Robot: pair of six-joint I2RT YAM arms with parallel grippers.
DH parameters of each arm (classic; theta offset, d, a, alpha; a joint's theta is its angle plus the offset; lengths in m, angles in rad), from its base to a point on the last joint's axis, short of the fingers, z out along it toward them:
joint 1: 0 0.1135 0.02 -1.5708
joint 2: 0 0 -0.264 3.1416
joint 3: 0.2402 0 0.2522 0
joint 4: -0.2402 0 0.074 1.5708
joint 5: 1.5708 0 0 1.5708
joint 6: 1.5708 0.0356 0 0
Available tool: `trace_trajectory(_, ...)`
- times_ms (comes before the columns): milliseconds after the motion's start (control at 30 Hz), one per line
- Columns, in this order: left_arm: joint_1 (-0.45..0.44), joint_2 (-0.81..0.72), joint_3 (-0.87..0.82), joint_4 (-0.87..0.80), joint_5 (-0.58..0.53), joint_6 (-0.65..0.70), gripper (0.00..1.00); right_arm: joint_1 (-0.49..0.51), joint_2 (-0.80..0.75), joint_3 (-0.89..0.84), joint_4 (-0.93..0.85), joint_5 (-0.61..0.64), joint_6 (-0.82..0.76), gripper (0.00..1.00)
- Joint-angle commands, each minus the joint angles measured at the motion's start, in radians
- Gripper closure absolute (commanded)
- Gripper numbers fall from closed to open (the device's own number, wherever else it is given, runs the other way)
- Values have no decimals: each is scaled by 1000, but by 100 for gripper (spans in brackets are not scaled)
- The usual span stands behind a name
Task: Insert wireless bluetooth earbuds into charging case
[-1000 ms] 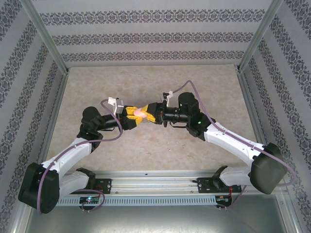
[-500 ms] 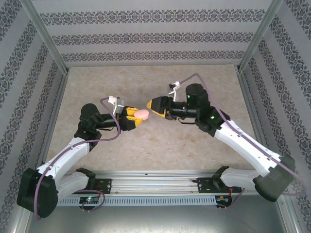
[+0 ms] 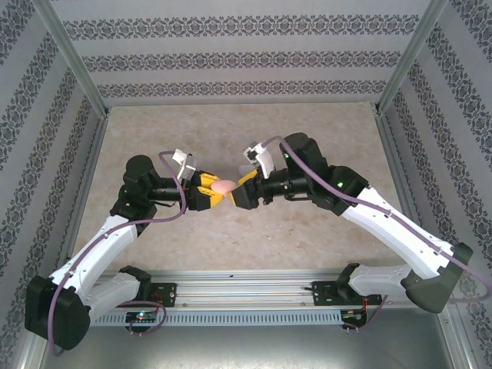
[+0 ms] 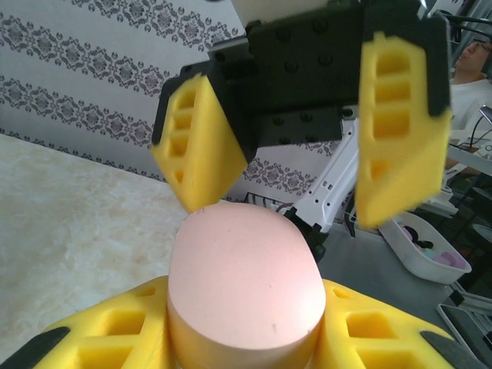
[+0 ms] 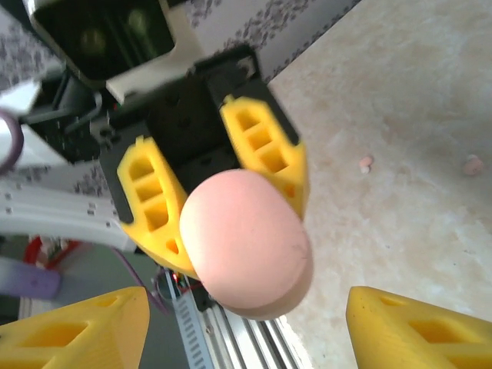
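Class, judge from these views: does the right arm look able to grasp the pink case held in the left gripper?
Probably yes. The right gripper stands open, its fingers flanking the free end of the pink case, nothing between; the left gripper clamps only the other end.

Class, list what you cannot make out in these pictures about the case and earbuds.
Case: left wrist view, base hidden between left fingers.
Earbuds: all views, none to be seen.
Right fingers: right wrist view, cut off by bottom edge.
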Motion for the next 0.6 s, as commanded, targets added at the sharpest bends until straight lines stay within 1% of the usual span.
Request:
trace_trajectory(0, -6, -9, 38, -35, 50, 28, 85, 21, 12, 36, 7, -16, -137, 32)
trace_trajectory(133, -6, -10, 38, -35, 60, 21, 86, 24, 29, 42, 10, -28, -152, 34)
trace_trajectory(300, -6, -8, 41, -35, 74, 13, 87, 24, 37, 33, 18, -28, -158, 45)
trace_trajectory(467, -6, -5, 50, -31, 86, 7, 88, 23, 43, 26, 31, -32, -158, 47)
trace_trajectory(567, -5, -2, 51, -22, 94, -3, 88, 23, 47, 28, 40, -33, -154, 56)
